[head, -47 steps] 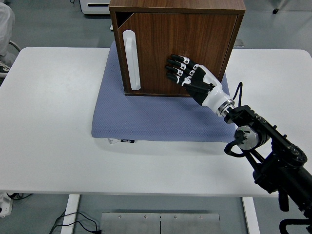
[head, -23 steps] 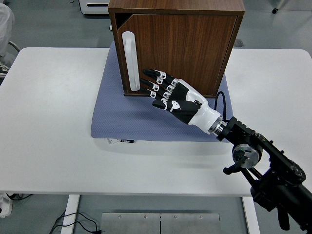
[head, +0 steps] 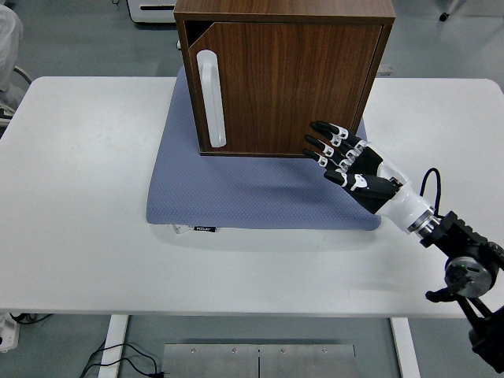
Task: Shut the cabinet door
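Head view shows you the right hand (head: 352,161) low over the blue mat (head: 236,189), its fingers (head: 324,142) spread and holding nothing, just off the lower right corner of the cabinet door (head: 291,87), which sits shut on the wooden cabinet (head: 283,9) at the white surface's (head: 79,197) far middle.

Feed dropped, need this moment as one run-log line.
door: looks shut | right hand: open, empty, by cabinet's lower right corner, over blue mat | left arm: unseen
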